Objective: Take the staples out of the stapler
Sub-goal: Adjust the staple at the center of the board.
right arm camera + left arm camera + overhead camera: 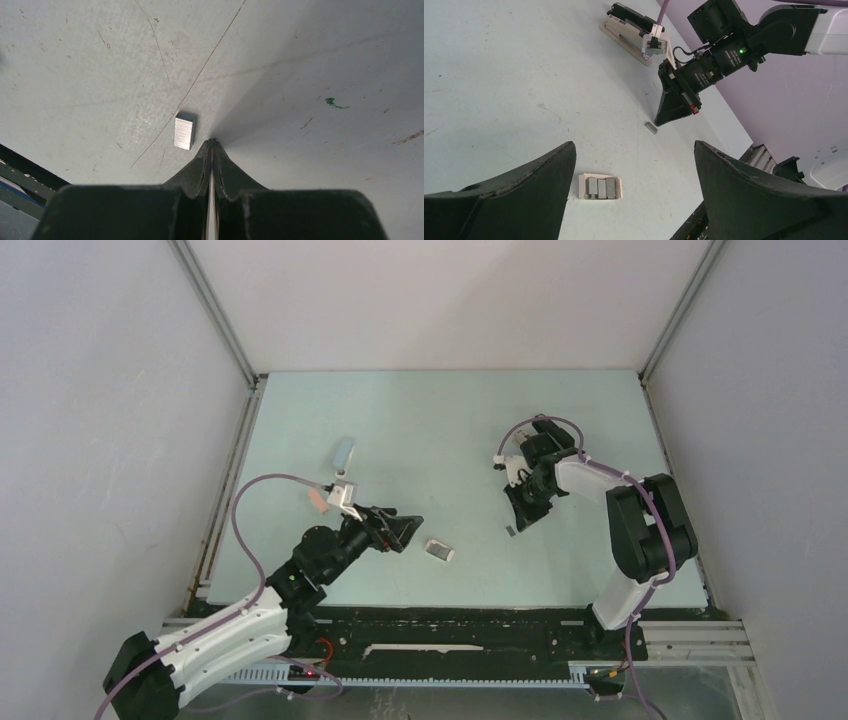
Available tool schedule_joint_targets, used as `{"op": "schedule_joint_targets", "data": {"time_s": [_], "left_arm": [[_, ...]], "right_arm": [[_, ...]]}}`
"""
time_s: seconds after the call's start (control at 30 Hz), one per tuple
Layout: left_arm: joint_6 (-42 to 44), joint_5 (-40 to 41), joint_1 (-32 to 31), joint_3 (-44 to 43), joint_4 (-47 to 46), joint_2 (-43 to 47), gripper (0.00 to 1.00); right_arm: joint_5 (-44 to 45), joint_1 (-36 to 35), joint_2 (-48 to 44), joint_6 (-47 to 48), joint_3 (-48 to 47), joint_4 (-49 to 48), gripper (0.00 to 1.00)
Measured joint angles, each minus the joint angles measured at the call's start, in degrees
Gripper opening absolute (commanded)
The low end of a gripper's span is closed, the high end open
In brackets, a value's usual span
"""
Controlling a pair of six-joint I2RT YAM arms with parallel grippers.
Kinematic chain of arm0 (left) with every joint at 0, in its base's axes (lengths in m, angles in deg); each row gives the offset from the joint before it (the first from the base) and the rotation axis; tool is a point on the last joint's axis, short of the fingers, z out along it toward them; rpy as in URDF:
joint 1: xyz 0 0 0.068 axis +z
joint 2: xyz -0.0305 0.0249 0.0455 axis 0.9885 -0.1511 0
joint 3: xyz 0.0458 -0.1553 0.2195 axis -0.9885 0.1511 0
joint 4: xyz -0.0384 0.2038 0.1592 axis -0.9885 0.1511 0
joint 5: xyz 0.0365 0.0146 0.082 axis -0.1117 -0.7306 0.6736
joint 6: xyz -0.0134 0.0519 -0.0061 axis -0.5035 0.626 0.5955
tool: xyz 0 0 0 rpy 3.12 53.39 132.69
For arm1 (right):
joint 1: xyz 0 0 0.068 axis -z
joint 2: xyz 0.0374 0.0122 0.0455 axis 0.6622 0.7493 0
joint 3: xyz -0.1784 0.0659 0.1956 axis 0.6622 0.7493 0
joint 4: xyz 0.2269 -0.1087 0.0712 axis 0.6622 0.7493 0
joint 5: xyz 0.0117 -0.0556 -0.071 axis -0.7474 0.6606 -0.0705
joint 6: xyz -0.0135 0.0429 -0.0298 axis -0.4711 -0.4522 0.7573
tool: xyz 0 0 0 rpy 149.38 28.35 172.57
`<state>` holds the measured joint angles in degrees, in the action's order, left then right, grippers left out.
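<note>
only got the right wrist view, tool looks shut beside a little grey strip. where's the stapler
Observer: The stapler lies on the table beyond the right tool, farther from the arm bases than its tips.
Operator: any more staples out
Observer: Yes. Three grey staple blocks sit in a small white box, to the left of your strip and nearer the left arm.
Operator: left tool busy
Observer: No. The left tool is open and empty, aimed at that box.
</note>
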<state>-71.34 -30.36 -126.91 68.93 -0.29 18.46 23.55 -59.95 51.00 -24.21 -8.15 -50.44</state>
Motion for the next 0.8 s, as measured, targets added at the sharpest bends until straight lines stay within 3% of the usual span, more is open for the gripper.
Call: {"op": "schedule_joint_targets", "data": {"time_s": [0.53,0.8], "left_arm": [[-0.02,0.02,-0.02,0.63,-0.02,0.76,0.93],[-0.07,-0.02,-0.44,0.63,-0.5,-0.09,0.93]], "right_arm": [[-1.79,-0.24,0.44,-0.13,0.0,-0.09,0.08],[-5.01,-4.07,0.9,-1.2,0.0,0.04,0.08]]}}
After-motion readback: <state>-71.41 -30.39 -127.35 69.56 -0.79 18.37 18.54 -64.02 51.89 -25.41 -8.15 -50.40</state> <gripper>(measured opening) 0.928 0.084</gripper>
